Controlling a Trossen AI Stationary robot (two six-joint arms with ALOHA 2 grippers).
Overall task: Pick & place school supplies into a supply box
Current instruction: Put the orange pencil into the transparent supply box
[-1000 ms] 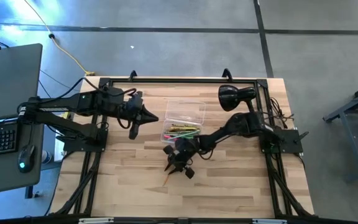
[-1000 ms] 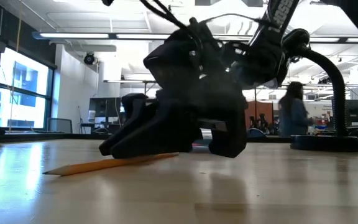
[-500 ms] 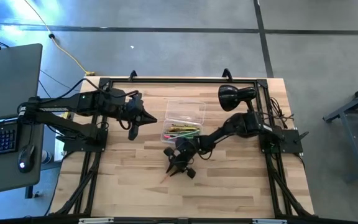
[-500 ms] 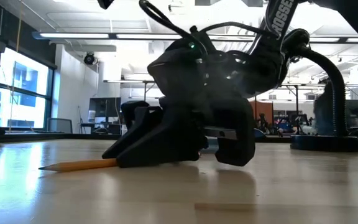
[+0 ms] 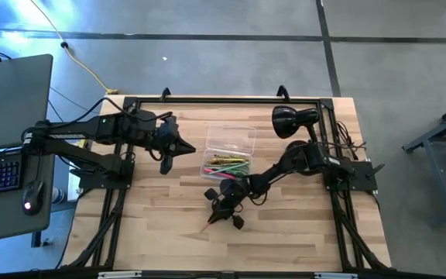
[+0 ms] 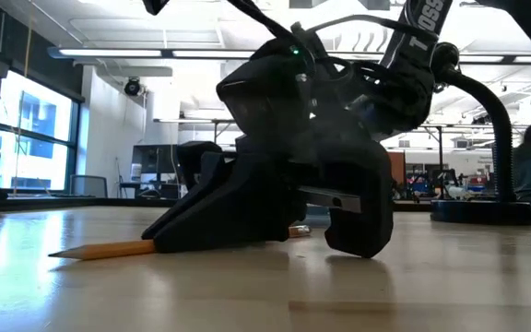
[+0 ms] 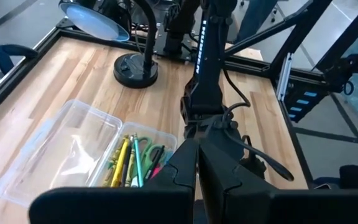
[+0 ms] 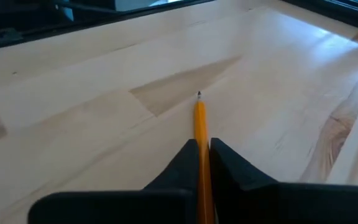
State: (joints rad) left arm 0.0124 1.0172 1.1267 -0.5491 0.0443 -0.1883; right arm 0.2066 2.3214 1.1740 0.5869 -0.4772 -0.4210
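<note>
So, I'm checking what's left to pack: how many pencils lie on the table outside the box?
1: a yellow pencil on the wood near the table's front, pinched between the right gripper's fingers. Others may be hidden under that arm.

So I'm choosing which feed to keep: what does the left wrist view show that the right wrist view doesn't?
Only the left wrist view shows the clear supply box, the pens and scissors in it, and the desk lamp. Only the right wrist view shows the yellow pencil pinched in the right claw, its tip on the table. Both show the wooden table.
</note>
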